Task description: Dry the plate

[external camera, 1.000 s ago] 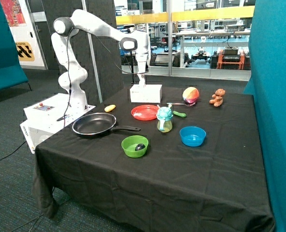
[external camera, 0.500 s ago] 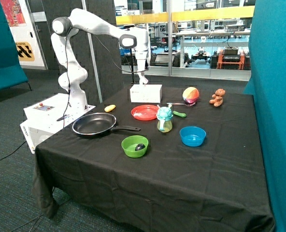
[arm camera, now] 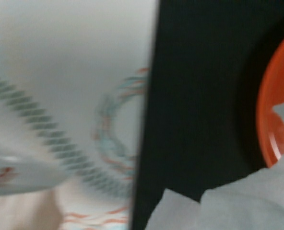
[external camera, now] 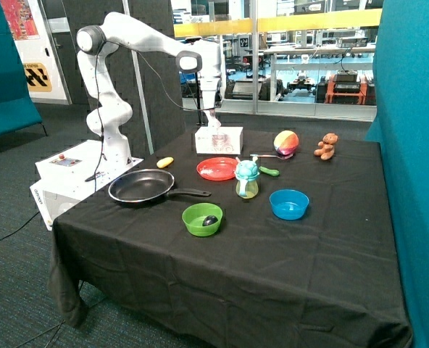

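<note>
1. The gripper (external camera: 215,125) hangs just above the white tissue box (external camera: 219,140), with a pale tissue (external camera: 218,138) trailing beneath it; the sheet appears to be pinched between the jaws, though the fingers themselves are hard to make out.
2. In the wrist view, that same white sheet (arm camera: 238,208) drapes across the foreground, so the jaws look closed on it.
3. Still in the wrist view, the patterned top of the box (arm camera: 70,96) fills one side, then a strip of black tablecloth (arm camera: 199,96), then the edge of the red plate (arm camera: 276,115).
4. So here is the relation that matters: the plate (external camera: 217,168) lies on the cloth just in front of the tissue box, on the side away from the windows, and lower than the jaws.
5. The plate is round and flat, so no axis to line up with; the approach is simply out from over the box and down.
6. Beyond the plate from the box: a black frying pan (external camera: 143,186), a lidded cup (external camera: 246,179), a green bowl (external camera: 202,218).
7. My read: wiper in hand, plate not yet touched, drying still ahead.
</note>
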Motion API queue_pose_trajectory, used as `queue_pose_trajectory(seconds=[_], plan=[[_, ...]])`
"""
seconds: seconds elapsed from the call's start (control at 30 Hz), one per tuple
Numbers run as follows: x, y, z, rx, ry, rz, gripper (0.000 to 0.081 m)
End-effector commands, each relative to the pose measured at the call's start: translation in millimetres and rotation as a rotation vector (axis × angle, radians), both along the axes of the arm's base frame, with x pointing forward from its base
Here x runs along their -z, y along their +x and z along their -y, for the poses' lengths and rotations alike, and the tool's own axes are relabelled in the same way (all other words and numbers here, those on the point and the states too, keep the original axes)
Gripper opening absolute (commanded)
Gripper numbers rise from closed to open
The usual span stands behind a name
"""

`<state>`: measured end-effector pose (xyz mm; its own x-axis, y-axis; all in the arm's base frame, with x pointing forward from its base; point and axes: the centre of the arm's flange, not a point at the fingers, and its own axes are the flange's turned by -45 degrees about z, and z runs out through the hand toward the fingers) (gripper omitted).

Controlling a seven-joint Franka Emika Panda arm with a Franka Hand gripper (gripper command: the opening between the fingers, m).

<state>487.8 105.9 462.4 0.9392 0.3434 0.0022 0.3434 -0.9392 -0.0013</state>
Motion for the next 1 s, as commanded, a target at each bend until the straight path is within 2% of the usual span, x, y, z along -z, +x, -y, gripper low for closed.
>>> queue_pose_trajectory(seconds=[0.0, 0.1, 0.5, 0.97], plan=[[10.3, 20.3, 47.5, 0.066, -0.0019, -0.0017, 0.0], [15.5, 23.8, 60.0, 0.058, -0.002, -0.0016, 0.0], [37.2, 39.4, 106.9, 0.106, -0.0019, -0.0017, 0.0], [72.6, 52.5, 121.2, 0.093, -0.0019, -0.0017, 0.0]])
